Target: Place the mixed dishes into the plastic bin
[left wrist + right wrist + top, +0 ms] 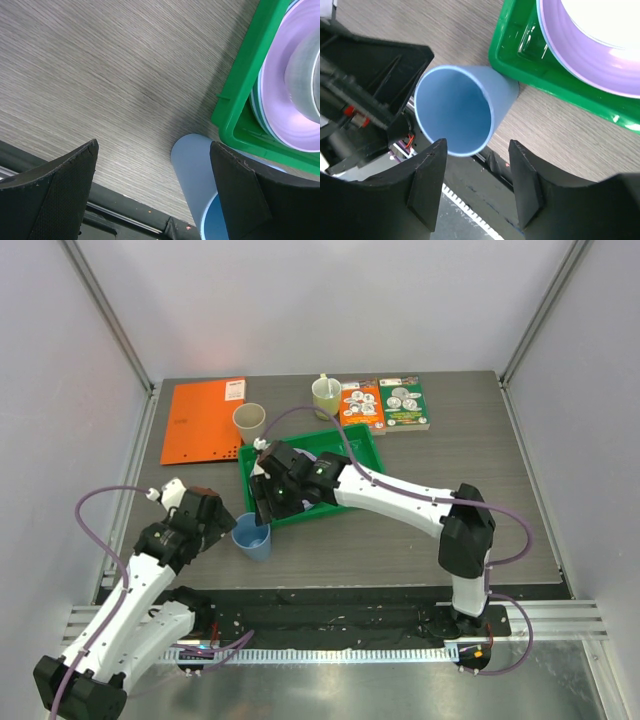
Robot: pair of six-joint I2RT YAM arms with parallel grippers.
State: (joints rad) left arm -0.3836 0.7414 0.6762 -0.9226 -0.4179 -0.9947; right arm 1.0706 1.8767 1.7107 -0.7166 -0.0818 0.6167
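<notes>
Right gripper (pixel 476 150) jaws hung apart, empty, above the upright blue cup (pixel 454 107), which stood on the table (pixel 560 125) just outside the plastic bin's (pixel 515 65) near left corner. Left gripper (pixel 154 147) gaped beside it. Probably light, stiff and slick; pinching its rim looked safest.

Left arm (pixel 130 590) and right arm (pixel 395 498): white link shells, black joint housings. Left cable (pixel 80 512) and right cable (pixel 305 408) are lilac and run outside the shells in loops. Left gripper (pixel 154 150) and right gripper (pixel 477 147) are mostly black. Fingers (pixel 57 195) are wedge-shaped with fine-textured faces and lightly scuffed edges. The left gripper's housing shows small red parts and thin wires.
</notes>
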